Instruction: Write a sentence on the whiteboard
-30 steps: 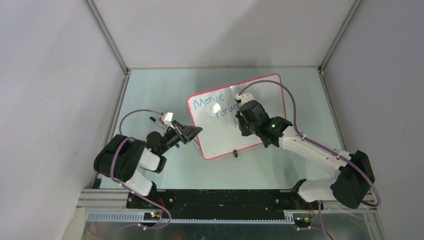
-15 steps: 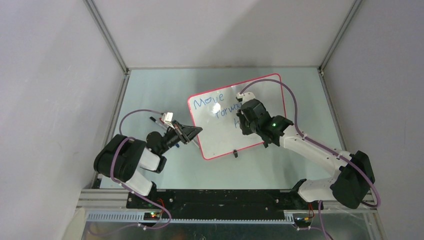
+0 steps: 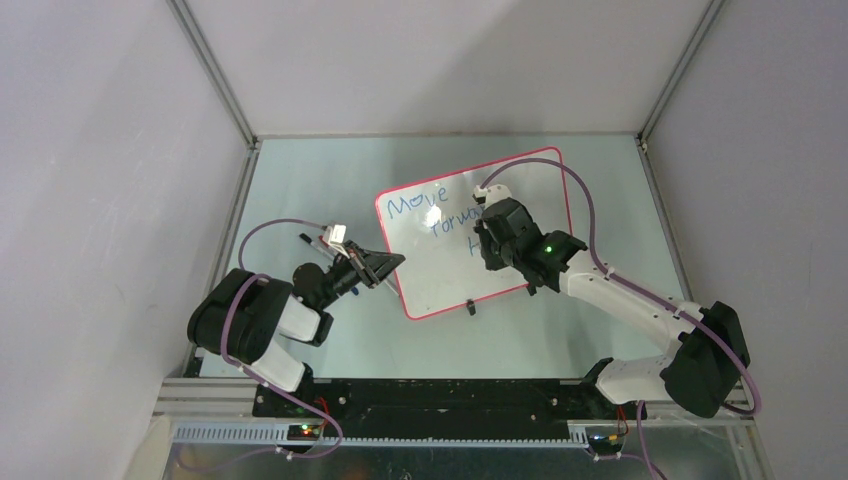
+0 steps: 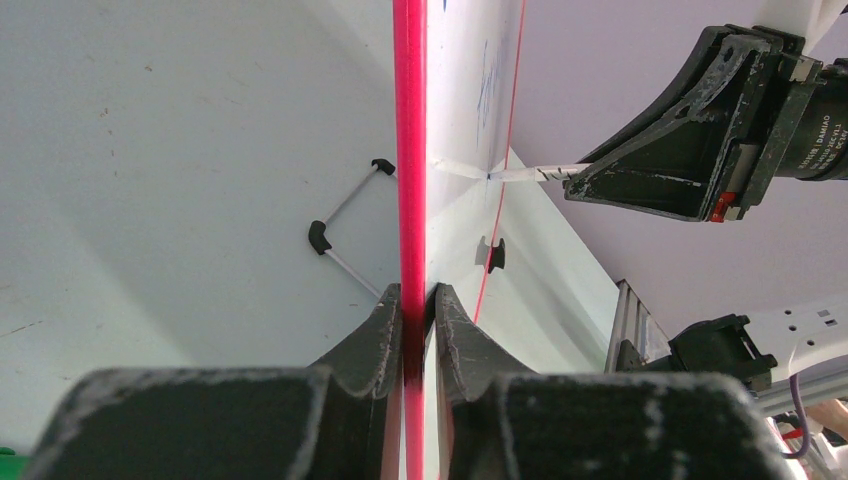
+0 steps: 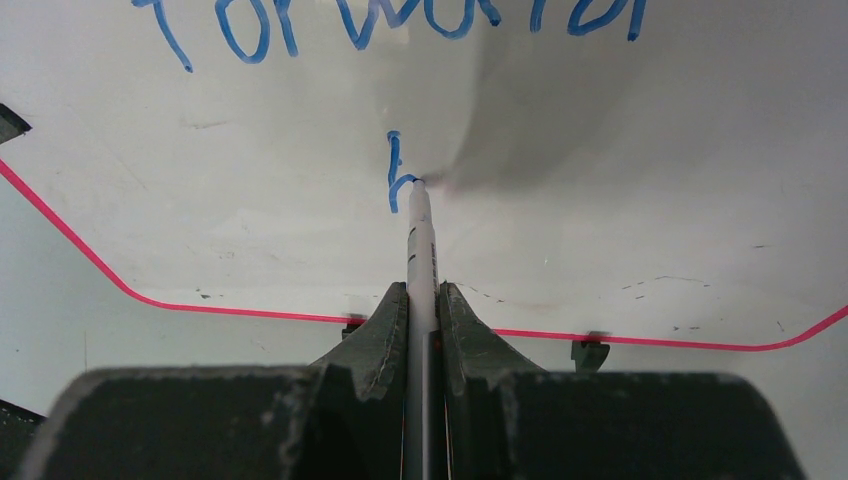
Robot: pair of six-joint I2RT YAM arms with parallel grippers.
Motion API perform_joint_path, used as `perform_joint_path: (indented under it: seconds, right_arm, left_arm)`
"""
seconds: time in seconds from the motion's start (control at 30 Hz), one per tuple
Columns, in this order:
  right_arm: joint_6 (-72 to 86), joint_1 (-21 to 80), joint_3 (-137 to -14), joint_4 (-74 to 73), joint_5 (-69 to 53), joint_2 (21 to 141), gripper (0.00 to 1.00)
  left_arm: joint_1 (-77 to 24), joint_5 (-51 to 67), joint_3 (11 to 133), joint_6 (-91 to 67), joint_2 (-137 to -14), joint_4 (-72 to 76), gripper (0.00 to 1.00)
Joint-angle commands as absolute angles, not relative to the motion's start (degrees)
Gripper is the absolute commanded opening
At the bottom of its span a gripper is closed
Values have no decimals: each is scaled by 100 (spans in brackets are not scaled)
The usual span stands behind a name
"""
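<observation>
1. The right gripper (image 5: 422,290) is pressed together on a marker (image 5: 420,225), pinching the barrel between its 2 fingers so that it points straight ahead. The tip touches the whiteboard (image 5: 650,180).
2. The tip sits at the right of a short fresh blue stroke, which looks like the start of a "b" on line 3. Above it the sentence (image 5: 400,20) reads "forward", and the top view shows "Move" on line 1. By my reading, 2 of 3 words are done.
3. The left gripper (image 4: 418,292) is clamped on the board's red left edge, 1 finger on each face, steadying it on the table (image 3: 300,180). A black clip foot (image 4: 490,252) shows on the near edge. How steeply the board stands I cannot tell.
4. Risk 1: the board is held at 1 edge only. Hard pen pressure far from that clamp could swing or flex it, and the letter would wobble or smear.
5. Risk 2: the smooth barrel may slide back between the fingers under load. The tip would lift and the stroke would break.
6. Risk 3: the right arm's purple cable (image 3: 560,175) arcs over the board's far corner. A wide rightward sweep could drag it across the board.
</observation>
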State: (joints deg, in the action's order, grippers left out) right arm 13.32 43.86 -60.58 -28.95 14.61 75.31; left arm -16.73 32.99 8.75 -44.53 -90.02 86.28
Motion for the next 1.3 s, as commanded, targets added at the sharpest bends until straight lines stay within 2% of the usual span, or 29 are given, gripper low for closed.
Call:
perform_joint_path:
  seconds: [0.0, 1.27]
  right_arm:
    - [1319, 4332, -6071, -2944, 1725, 7477, 0]
    - [1374, 4736, -5946, -2748, 1595, 7568, 0]
  left_arm:
    - [-1744, 3216, 935, -4123, -8921, 8771, 0]
    - [-1741, 3198, 933, -4122, -8921, 8771, 0]
